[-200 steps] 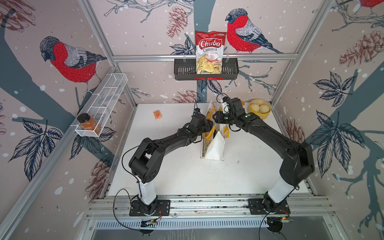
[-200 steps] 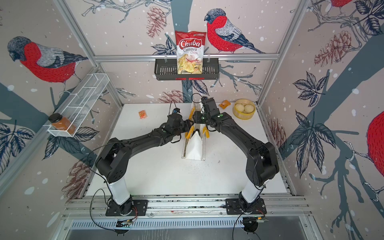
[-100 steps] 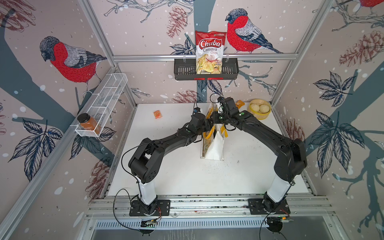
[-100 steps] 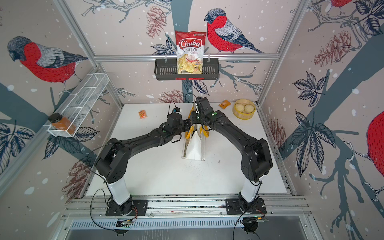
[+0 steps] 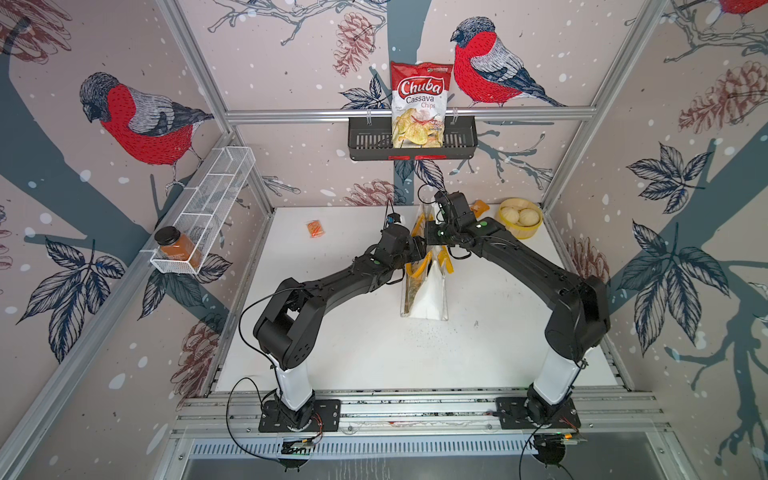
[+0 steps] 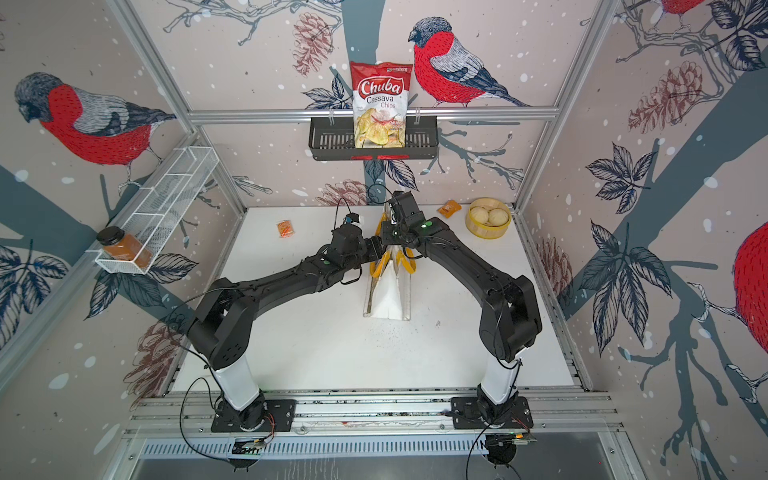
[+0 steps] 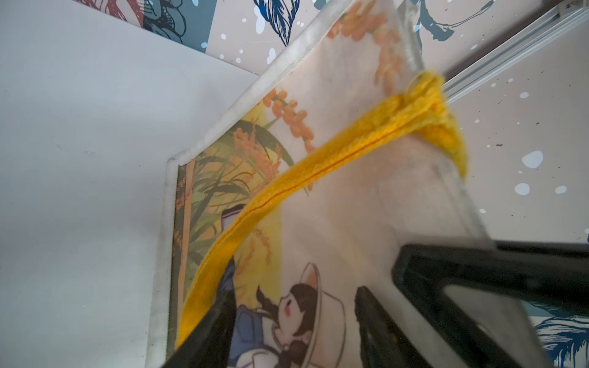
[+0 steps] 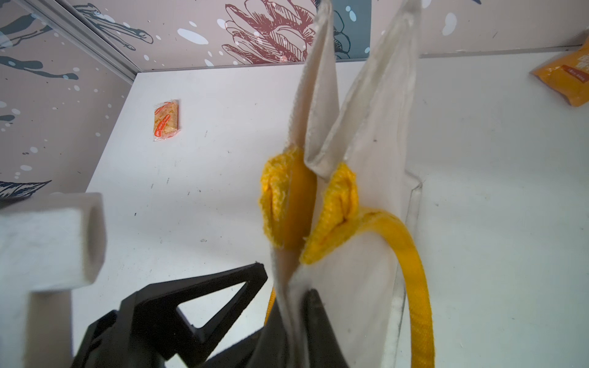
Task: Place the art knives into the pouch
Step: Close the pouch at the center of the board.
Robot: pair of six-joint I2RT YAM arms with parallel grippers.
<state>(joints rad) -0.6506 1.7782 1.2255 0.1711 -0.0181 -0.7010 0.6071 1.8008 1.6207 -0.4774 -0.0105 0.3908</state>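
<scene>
The pouch (image 5: pixel 424 291) (image 6: pixel 388 295) stands upright mid-table, a white tote with yellow handles and a printed face (image 7: pixel 318 153). My right gripper (image 5: pixel 430 232) (image 8: pixel 296 306) is at its top, shut on the white fabric rim (image 8: pixel 376 143), which runs pinched between the two jaws. My left gripper (image 5: pixel 419 253) (image 7: pixel 294 293) is at the top from the opposite side. Its fingers stand apart, with the printed wall stretched across the gap, and one finger (image 7: pixel 376 318) shows dimly through the cloth. The art knife is out of view.
A yellow bowl (image 5: pixel 524 233) holding buns and an orange packet (image 5: pixel 478 206) sit at the back right. A small orange snack packet (image 5: pixel 315 228) lies at the back left. A black basket (image 5: pixel 365 141) with a chips bag hangs on the back wall. A white wire shelf (image 5: pixel 216 187) hangs on the left wall.
My right gripper has moved left onto the pouch's top rim and closed on the fabric. The left arm has stayed where it was.
</scene>
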